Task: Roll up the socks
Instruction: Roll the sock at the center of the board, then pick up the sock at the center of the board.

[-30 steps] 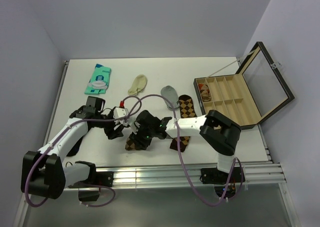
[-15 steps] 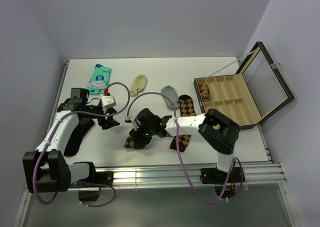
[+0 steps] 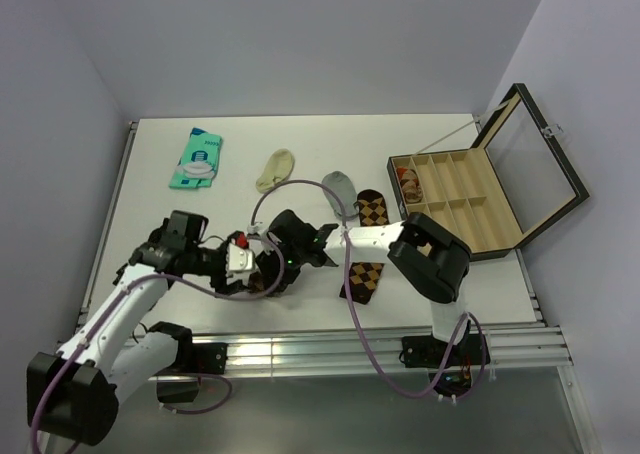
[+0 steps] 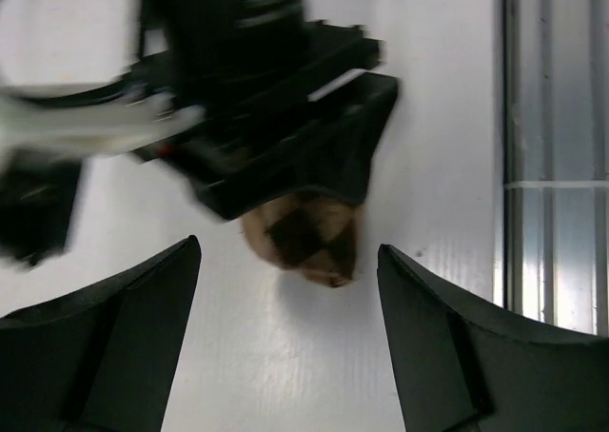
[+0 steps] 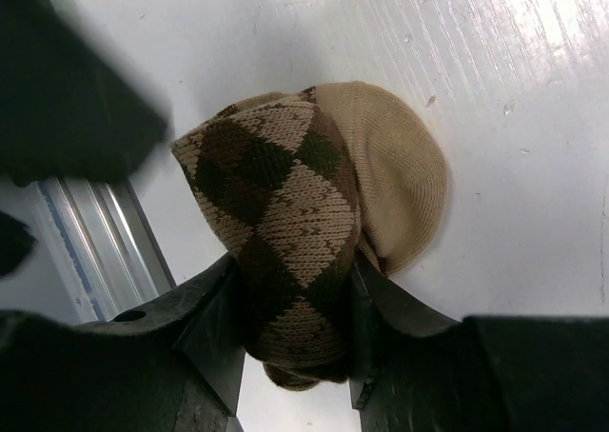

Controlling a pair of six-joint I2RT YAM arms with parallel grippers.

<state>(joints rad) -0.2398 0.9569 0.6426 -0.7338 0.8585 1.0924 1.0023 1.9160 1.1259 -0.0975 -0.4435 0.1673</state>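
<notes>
— What is your right tool doing?
— My right tool (image 5: 295, 329) is closed on the argyle roll (image 5: 285, 194). Its two fingers press the brown and tan bundle from both sides, and the plain tan toe part bulges out beside the diamonds. The roll rests on the white surface (image 5: 495, 118).

— And the left one?
— My left tool (image 4: 285, 356) is wide open, and nothing is between its fingers. It points at the same roll from the opposite side, near it but not touching. In that view the black body of the right tool sits just above the roll.

— Where is all this?
— Close to the near edge, left of the middle, by the metal rail (image 3: 330, 349). The second argyle sock (image 3: 364, 274) lies flat just to the right, partly under my right arm. Farther away are a grey sock (image 3: 340, 187) and a cream sock (image 3: 275, 169). A green packet (image 3: 197, 158) is at the far left, and an open box (image 3: 470, 199) with compartments stands at the right.
</notes>
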